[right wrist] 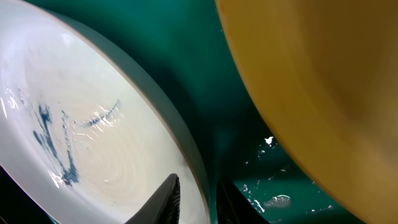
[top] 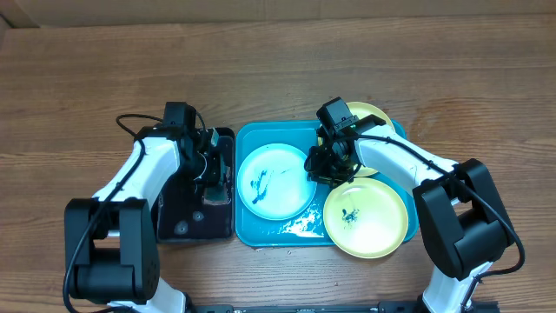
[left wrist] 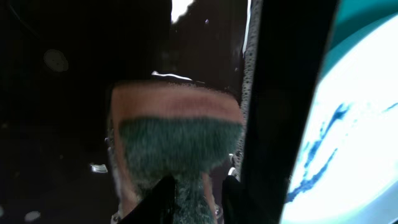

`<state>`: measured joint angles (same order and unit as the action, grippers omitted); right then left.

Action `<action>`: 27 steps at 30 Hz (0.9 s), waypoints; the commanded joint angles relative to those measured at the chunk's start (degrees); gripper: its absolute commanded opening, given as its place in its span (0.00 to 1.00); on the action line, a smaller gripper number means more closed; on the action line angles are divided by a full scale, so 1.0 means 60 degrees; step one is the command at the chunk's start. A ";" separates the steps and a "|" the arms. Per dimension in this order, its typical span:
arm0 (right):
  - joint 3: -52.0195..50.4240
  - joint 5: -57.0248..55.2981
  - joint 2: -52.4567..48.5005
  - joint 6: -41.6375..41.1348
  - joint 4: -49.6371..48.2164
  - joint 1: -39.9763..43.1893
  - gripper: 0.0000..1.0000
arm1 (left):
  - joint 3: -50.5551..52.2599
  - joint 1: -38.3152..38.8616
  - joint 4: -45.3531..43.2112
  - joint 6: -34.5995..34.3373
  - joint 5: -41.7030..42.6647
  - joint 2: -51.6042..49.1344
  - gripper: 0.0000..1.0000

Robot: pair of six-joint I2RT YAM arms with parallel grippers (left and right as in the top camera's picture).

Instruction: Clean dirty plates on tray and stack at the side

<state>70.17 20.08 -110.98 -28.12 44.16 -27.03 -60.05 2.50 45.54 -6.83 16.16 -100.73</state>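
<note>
Since the blue plate (top: 274,178) and the nearer yellow plate (top: 365,217) on the tray (top: 287,130) by the desk's front edge show smudges, we judge cleaning barely begun, nothing stacked, our left gripper (left wrist: 199,198) open over the sponge (left wrist: 180,137), our right gripper (right wrist: 198,199) open around the blue plate's rim.

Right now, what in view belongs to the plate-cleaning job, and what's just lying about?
Job: turquoise tray, pale blue plate, front yellow-green plate, rear yellow-green plate, sponge.
Just there: black tray, wooden table.
</note>
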 commanded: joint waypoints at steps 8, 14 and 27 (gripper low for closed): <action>0.0047 -0.0087 -0.0036 0.0000 0.0011 -0.0004 0.22 | -0.0135 -0.0040 -0.0135 0.0262 -0.0044 -0.0175 0.39; 0.0047 -0.0087 -0.0036 0.0000 0.0051 -0.0004 0.23 | -0.0135 -0.0040 0.0087 0.0299 -0.0044 -0.0175 0.39; 0.0047 -0.0087 -0.0036 0.0007 0.0051 -0.0004 0.24 | -0.0280 -0.0040 0.0452 0.0433 -0.0441 0.0091 0.37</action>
<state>70.17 20.10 -110.98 -28.08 44.60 -27.03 -60.51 2.50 47.05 -5.52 15.75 -101.01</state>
